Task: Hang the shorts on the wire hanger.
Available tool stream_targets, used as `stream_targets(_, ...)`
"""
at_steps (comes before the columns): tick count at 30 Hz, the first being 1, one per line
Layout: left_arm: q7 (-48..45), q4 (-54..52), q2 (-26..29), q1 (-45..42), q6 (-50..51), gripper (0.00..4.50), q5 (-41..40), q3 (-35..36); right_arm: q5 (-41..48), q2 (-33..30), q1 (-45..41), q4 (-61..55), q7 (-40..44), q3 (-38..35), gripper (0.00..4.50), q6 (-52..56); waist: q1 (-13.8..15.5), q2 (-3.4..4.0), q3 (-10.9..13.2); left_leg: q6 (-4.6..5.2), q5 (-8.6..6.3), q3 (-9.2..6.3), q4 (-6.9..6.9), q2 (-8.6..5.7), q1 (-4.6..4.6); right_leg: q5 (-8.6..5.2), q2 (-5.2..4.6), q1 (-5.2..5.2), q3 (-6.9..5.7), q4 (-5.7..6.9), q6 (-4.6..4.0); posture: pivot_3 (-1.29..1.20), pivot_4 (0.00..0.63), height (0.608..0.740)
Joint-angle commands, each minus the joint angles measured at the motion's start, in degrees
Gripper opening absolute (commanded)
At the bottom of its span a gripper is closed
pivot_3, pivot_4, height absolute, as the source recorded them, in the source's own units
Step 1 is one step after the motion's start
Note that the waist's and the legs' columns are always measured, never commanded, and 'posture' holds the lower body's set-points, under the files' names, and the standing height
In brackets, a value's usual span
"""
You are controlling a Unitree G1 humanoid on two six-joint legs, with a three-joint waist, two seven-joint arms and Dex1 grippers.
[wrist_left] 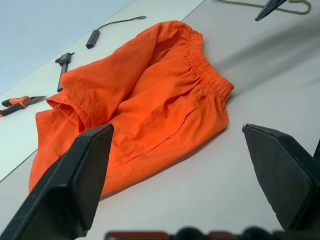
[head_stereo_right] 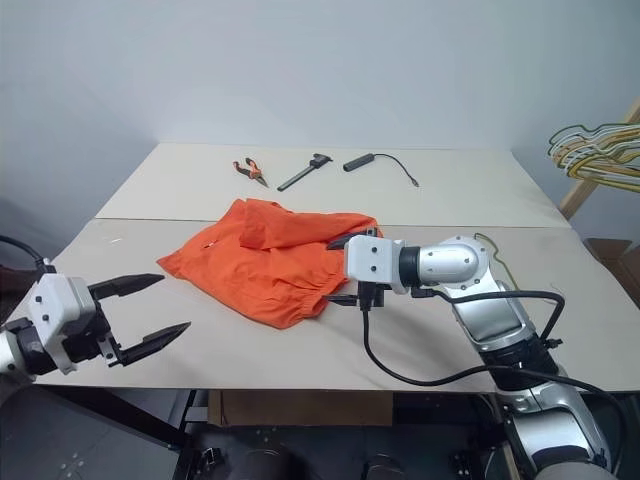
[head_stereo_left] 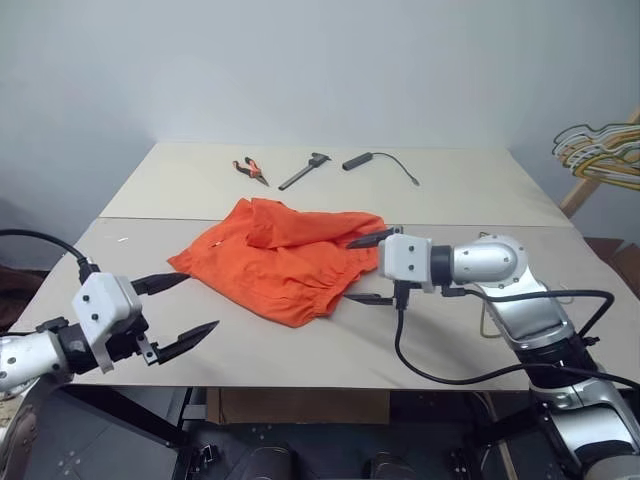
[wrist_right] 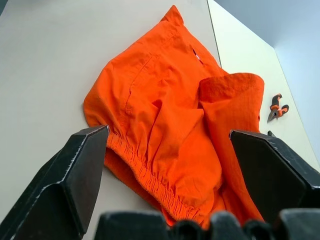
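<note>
We see the orange shorts (head_stereo_left: pixel 285 258) lying crumpled near the middle of the pale tabletop (head_stereo_left: pixel 440 340), one leg folded over the rest and the gathered waistband turned toward the front right. Our right pincer (head_stereo_left: pixel 366 268) hangs at the waistband end with its two black fingers spread wide, one above the cloth and one low beside its edge, pinching nothing. Our left pincer (head_stereo_left: pixel 180 308) hovers off the shorts' front left corner, also spread and empty. The thin pale wire hanger (wrist_left: pixel 260 4) lies flat on the tabletop to the right, partly hidden behind the right arm. Along the far side lie pliers (head_stereo_left: pixel 250 170) with orange handles, a dark hammer-like tool (head_stereo_left: pixel 305 171) and a black cabled device (head_stereo_left: pixel 377 162). A bunch of coloured hangers (head_stereo_left: pixel 600 155) hangs at the right edge.
</note>
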Motion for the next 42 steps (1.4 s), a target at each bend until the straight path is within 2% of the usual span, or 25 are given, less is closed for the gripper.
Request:
stream_targets(1,0.3,-0.2,0.9,-0.6,1.1,4.50,-0.8,0.8,0.6,-0.3,-0.2,-2.3,-0.6,-1.3,4.47,0.3,0.0,0.00,0.0,0.00,0.00,0.00,0.00,0.00,0.00,0.00,0.00,0.00,0.00,0.00,0.00,0.26,0.000,0.740)
stream_targets(14,-0.1,0.2,1.3,-0.6,1.0,4.50,1.5,-0.7,0.4,-0.1,-0.4,-3.3,-0.8,-0.5,4.47,1.8,-0.1,0.00,0.0,0.00,0.00,0.00,0.00,0.00,-0.01,0.00,0.00,-0.01,0.00,0.00,0.00,0.25,0.000,0.740)
stream_targets(18,0.1,2.2,3.3,-0.3,0.1,4.50,6.7,-3.8,0.2,0.5,-1.2,-6.2,0.4,2.8,4.47,8.4,-0.4,0.00,0.0,0.00,0.00,0.00,0.00,0.01,0.00,-0.02,0.01,-0.01,0.00,0.01,-0.02,0.23,0.000,0.740)
stream_targets(21,0.3,2.7,3.4,-0.5,0.4,4.50,7.6,-4.5,-0.9,0.6,-2.2,-10.2,1.7,7.5,4.47,15.5,-0.7,0.00,0.0,-0.01,0.00,0.01,0.00,0.02,-0.01,-0.03,0.01,-0.03,-0.01,0.01,-0.04,0.22,0.000,0.740)
stream_targets(24,-0.6,3.2,4.2,0.5,0.2,4.50,9.3,-5.4,-4.0,1.9,-3.1,-12.4,0.6,12.2,4.47,19.7,-1.0,0.00,0.0,-0.03,-0.01,0.03,0.00,0.04,-0.03,-0.03,0.01,-0.07,-0.02,0.02,-0.05,0.20,0.000,0.740)
stream_targets(28,-1.0,4.3,4.9,0.6,0.0,4.50,10.5,-6.0,-12.0,5.0,-4.2,-10.6,-2.9,19.6,4.47,20.1,-1.1,0.00,0.0,-0.07,-0.03,0.07,0.00,0.06,-0.01,-0.06,0.01,-0.10,-0.03,0.05,-0.10,0.20,0.000,0.740)
stream_targets(34,-1.4,5.3,5.3,-0.8,-0.2,4.50,10.9,-6.4,-20.3,13.2,-8.7,-2.9,-8.4,24.8,4.47,23.0,-1.1,-0.03,0.0,-0.23,0.01,0.11,0.00,0.08,-0.04,-0.08,0.04,-0.17,-0.07,0.13,-0.14,0.19,0.000,0.740)
stream_targets(39,-1.5,4.8,5.0,-0.9,0.2,4.50,11.1,-7.0,-27.7,15.4,-11.4,4.2,-9.5,30.4,4.47,21.8,-1.0,-0.15,-0.1,-0.30,0.02,0.13,0.00,0.08,-0.09,-0.09,0.04,-0.20,-0.14,0.12,-0.15,0.20,0.000,0.740)
stream_targets(42,-1.5,4.2,4.7,-0.3,0.3,4.50,11.1,-6.6,-30.4,16.4,-11.2,6.7,-10.1,31.8,3.89,21.3,-1.1,-0.19,-0.1,-0.35,0.02,0.12,-0.01,0.12,-0.08,-0.11,0.05,-0.20,-0.18,0.15,-0.18,0.21,0.000,0.740)
